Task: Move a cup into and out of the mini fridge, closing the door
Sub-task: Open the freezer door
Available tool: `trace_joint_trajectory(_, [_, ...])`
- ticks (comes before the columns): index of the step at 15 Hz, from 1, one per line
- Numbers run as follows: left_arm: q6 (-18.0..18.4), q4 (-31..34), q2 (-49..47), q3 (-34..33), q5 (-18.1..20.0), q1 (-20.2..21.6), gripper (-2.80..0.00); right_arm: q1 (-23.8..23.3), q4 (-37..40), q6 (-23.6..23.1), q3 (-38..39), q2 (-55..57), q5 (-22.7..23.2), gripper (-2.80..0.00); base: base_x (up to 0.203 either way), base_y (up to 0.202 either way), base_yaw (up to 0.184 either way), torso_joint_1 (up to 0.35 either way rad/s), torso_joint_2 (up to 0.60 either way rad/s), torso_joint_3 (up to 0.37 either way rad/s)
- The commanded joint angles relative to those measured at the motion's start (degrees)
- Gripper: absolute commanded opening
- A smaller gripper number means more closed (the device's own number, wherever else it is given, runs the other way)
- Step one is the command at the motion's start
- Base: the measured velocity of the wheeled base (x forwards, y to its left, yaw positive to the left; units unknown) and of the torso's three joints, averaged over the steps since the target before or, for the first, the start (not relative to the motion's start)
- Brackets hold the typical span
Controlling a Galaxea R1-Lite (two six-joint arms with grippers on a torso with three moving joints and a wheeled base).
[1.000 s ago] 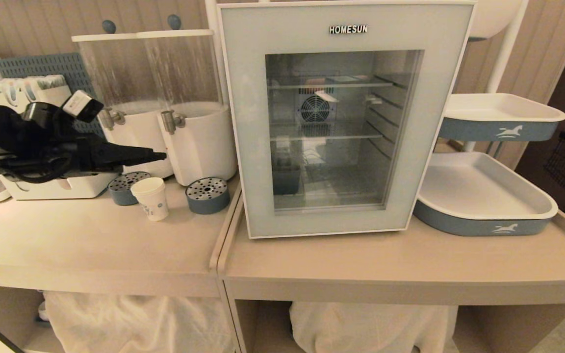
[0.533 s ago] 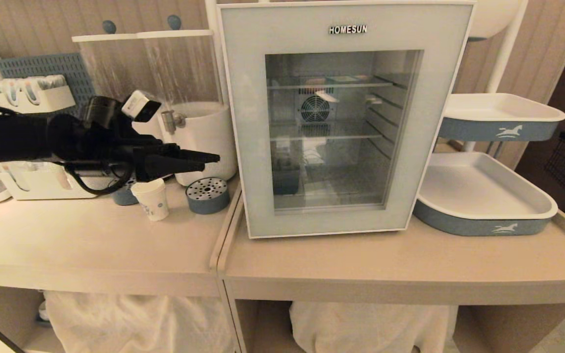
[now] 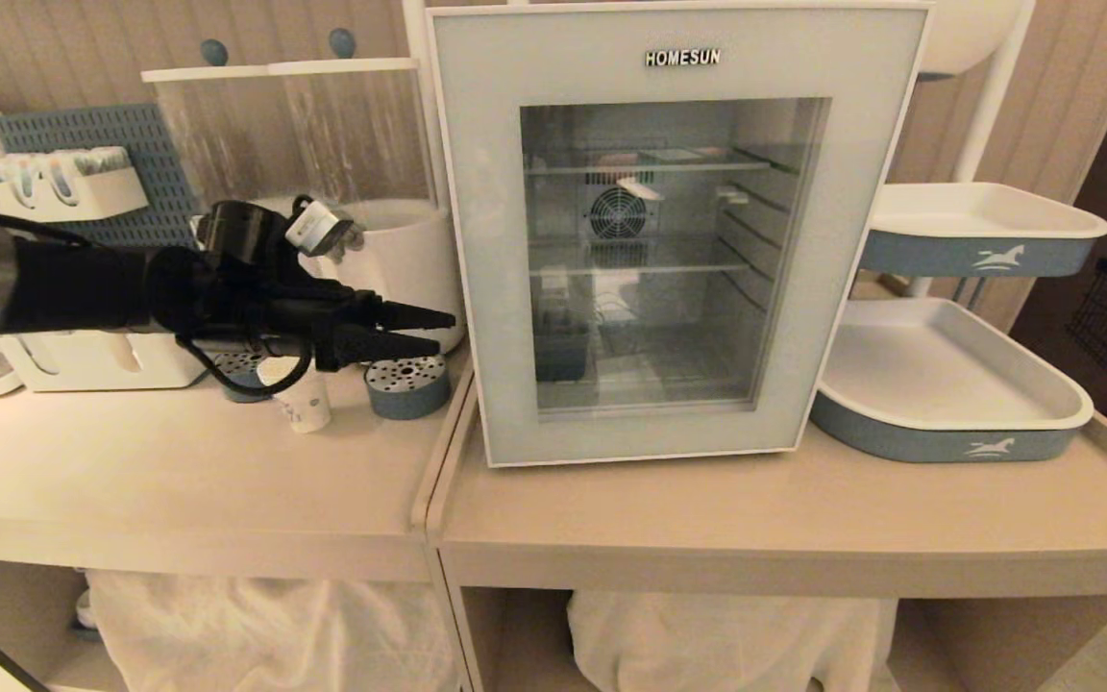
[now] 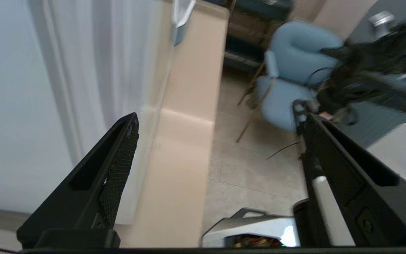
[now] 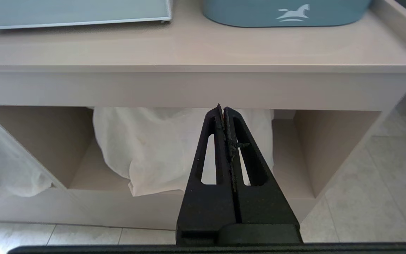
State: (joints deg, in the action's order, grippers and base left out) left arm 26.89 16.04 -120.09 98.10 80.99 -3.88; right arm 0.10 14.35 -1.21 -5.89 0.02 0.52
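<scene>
The door point(image 3: 678, 231) of the mini fridge point(image 3: 678, 288) is shut; the cup point(image 3: 304, 404) stands on the worktop point(image 3: 179, 471) left of it — nothing visibly done. Left tool point(image 3: 438, 330) gapes empty beside the door's edge; right tool point(image 5: 224, 109) closed, parked.

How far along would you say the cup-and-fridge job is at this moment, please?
Little looks done: the door is shut and the cup stands on the counter, outside the mini fridge. In hand: the left tool, open and empty, points at the door's edge. Left: opening, moving the cup, closing.

The counter point(image 3: 707, 519) bears the mini fridge point(image 3: 477, 240), cup point(image 3: 308, 411), trays point(image 3: 947, 384).
</scene>
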Motion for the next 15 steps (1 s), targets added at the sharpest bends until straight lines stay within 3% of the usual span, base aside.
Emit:
trace_joint_trajectory(1, [0.18, -0.94, -0.73, 0.08, -1.82, -1.01, 0.00, -0.01, 0.07, -0.02, 0.00, -0.02, 0.00, -2.80, 0.000, 0.000, 0.000, 0.000, 0.00, 0.000])
trace_joint_trajectory(9, [-0.35, -5.67, -3.22, 0.60, -9.72, -3.76, 0.00, -0.01, 0.07, -0.02, 0.00, -0.02, 0.00, -2.80, 0.000, 0.000, 0.000, 0.000, 0.00, 0.000])
trace_joint_trajectory(15, [-4.76, -5.50, 2.12, -2.44, -7.67, -4.38, 0.00, -0.01, 0.07, -0.02, 0.00, -0.02, 0.00, -2.80, 0.000, 0.000, 0.000, 0.000, 0.00, 0.000])
